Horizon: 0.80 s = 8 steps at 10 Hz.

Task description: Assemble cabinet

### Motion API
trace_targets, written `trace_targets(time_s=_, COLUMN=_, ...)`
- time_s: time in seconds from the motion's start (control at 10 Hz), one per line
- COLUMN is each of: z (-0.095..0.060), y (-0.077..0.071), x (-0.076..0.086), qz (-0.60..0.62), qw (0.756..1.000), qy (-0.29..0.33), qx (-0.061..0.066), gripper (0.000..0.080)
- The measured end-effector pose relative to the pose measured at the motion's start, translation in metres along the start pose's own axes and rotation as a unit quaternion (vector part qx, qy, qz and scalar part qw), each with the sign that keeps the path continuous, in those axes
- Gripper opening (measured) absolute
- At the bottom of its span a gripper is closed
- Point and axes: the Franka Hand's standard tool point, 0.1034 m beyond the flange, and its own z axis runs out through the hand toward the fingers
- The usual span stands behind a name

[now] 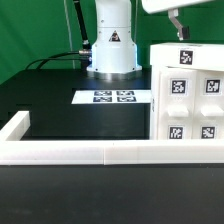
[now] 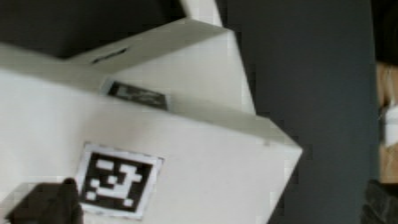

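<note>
My gripper (image 1: 176, 24) hangs over the white cabinet (image 1: 190, 95); fingers fully open, nothing held. Cabinet interior hidden.

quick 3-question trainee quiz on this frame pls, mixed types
1. True or false: the marker board lies on the black mat between the robot base and the white rail.
2. Multiple choice: in the exterior view, the cabinet stands at
A. that view's left
B. that view's right
C. on top of the marker board
3. Short answer: where is the gripper relative to the cabinet, and can you tell if its fingers are open?

Key:
1. True.
2. B.
3. It hangs above the cabinet's top, near the tag there. Yes, the fingers are open; the wrist view shows one dark tip beside a tag.
</note>
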Motion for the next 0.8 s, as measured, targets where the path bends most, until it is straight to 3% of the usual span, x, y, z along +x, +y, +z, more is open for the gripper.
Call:
trace_targets(time_s=0.3, z=0.001, y=0.001, x=-0.002, qz=-0.176, qw=0.984, qy=-0.005, qx=-0.012, gripper=0.0797)
trace_targets(time_s=0.8, z=0.002, y=0.011, x=-0.001, qz=-0.345, qw=0.938, qy=-0.010, qx=-0.022, gripper=0.0797)
